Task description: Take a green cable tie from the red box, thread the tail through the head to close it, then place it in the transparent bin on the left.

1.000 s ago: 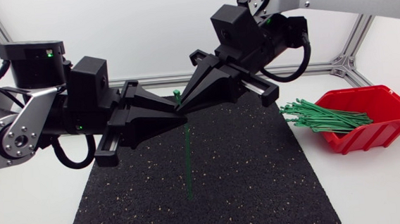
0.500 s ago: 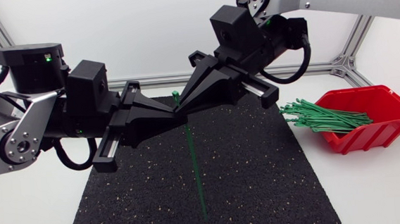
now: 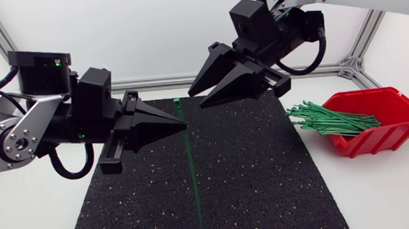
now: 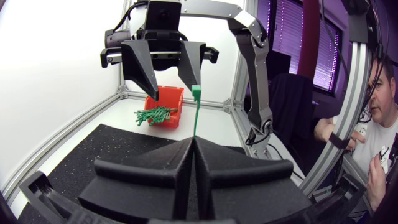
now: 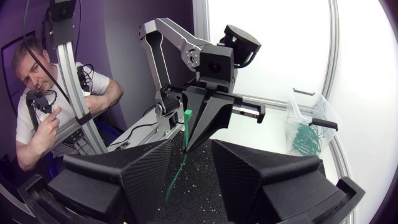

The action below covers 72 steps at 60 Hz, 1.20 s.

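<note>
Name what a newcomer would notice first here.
A single green tie hangs upright over the middle of the black mat, pinched below its head by the shut left gripper. The right gripper is open just beyond the head, apart from it. At the table's right, a red box has a bundle of green ties sticking out of its front.

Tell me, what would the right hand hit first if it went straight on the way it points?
Probably the head of the green cable tie, held up by the shut left hand just ahead; depth unclear.
</note>
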{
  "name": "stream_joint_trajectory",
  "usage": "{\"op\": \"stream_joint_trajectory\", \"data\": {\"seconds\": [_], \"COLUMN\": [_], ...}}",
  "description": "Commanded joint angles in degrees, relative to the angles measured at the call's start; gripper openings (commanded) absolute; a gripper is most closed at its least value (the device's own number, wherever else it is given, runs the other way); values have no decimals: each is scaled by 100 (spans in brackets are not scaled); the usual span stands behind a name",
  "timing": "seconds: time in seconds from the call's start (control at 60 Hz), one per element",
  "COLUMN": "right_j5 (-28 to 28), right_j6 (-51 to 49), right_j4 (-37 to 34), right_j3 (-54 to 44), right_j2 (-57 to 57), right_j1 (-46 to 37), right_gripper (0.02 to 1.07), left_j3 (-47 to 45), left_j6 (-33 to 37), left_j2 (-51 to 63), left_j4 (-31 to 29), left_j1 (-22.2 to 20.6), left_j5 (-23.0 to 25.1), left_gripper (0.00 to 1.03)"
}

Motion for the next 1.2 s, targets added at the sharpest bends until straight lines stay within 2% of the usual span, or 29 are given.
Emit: {"op": "stream_joint_trajectory", "data": {"seconds": [0.0, 0.15, 0.317, 0.517, 0.6, 0.7, 0.833, 0.917, 1.067, 1.183], "right_j5": [174, 798, 1466, 2301, 2556, 2556, 2477, 2310, 1792, 1493], "right_j6": [278, 1482, 2809, 4048, 4408, 4786, 5305, 5586, 6149, 6579], "right_j4": [3, 1550, 3290, 4863, 5127, 5259, 5382, 5408, 5505, 5716], "right_j3": [108, -217, -929, -1904, -2115, -2265, -2537, -2678, -2818, -2871], "right_j2": [265, 212, -306, -1036, -1220, -1458, -1818, -1941, -2003, -2003], "right_j1": [-55, -29, 77, 209, 226, 147, 86, 42, -99, -125], "right_gripper": [56, 56, 56, 56, 56, 56, 56, 56, 56, 56], "left_j3": [125, 221, 670, 1434, 1707, 1900, 2296, 2506, 2814, 2814], "left_j6": [440, 827, 880, 827, 765, 607, 53, -122, -632, -790], "left_j2": [86, 77, 86, 341, 534, 675, 894, 1044, 1237, 1246], "left_j4": [-105, -351, -869, -1731, -2038, -2214, -2284, -2355, -2416, -2407], "left_j1": [-73, -188, -179, -117, -117, -144, -73, 6, 243, 243], "left_j5": [-185, -791, -958, -1108, -1108, -1108, -1099, -1037, -378, -255], "left_gripper": [4, 4, 4, 4, 4, 3, 4, 4, 4, 3]}}
